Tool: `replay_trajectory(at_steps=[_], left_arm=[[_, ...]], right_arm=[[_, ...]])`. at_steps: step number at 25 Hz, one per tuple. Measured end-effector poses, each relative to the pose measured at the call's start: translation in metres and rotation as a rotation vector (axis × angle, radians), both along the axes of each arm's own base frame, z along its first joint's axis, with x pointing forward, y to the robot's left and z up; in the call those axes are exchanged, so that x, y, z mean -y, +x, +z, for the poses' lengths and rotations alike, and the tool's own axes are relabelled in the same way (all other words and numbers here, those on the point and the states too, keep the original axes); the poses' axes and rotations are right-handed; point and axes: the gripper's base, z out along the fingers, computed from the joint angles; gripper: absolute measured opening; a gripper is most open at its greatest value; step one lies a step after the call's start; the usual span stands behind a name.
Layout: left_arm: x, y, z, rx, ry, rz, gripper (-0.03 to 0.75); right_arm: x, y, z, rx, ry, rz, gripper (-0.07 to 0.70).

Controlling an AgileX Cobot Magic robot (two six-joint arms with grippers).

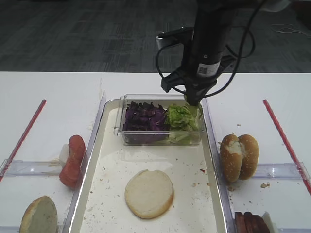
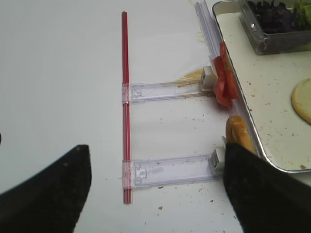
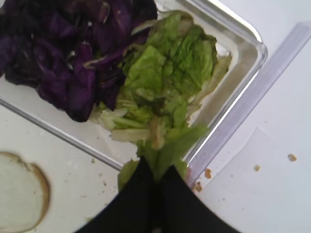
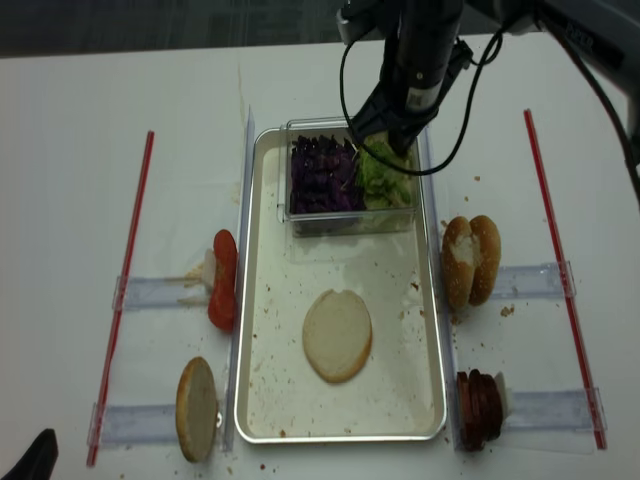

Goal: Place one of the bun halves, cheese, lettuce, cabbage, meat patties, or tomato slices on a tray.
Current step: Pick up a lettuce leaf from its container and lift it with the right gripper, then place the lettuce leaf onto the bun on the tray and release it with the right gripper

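The tray (image 1: 95, 194) holds one bun half (image 1: 148, 193) near its front, ready for a topping. At the tray's back, a clear box (image 1: 127, 136) keeps cabbage (image 1: 144, 118) beside lettuce (image 1: 181, 118). Over the tray's back right, the right gripper (image 3: 156, 178) pinches a lettuce leaf (image 3: 170, 148).

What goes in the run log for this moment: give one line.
right fingers: shut on ruffled light-green lettuce | lettice source: clear plastic box | left fingers: open, idle | white rectangular tray: one round bun half
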Motion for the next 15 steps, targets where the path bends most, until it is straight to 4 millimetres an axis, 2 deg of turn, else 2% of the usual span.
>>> replay_trajectory(at_steps=[3,8,11,15], left_arm=[[0.000,0.000,0.000,0.000,0.000,0.000,0.550],[0.000,0.000,0.000,0.000,0.005,0.003,0.550],[0.000,0.000,0.000,0.000,0.005,0.003,0.550],[0.000,0.000,0.000,0.000,0.005,0.003,0.550]], right_arm=[[0.003,-0.019,0.001,-0.009,-0.006,0.005,0.047],[-0.004,-0.060,-0.004,-0.021,-0.009,0.042,0.047],[-0.007,-0.080,-0.014,-0.039,-0.018,0.057,0.047],[-0.012,-0.096,-0.032,-0.064,-0.034,0.082,0.047]])
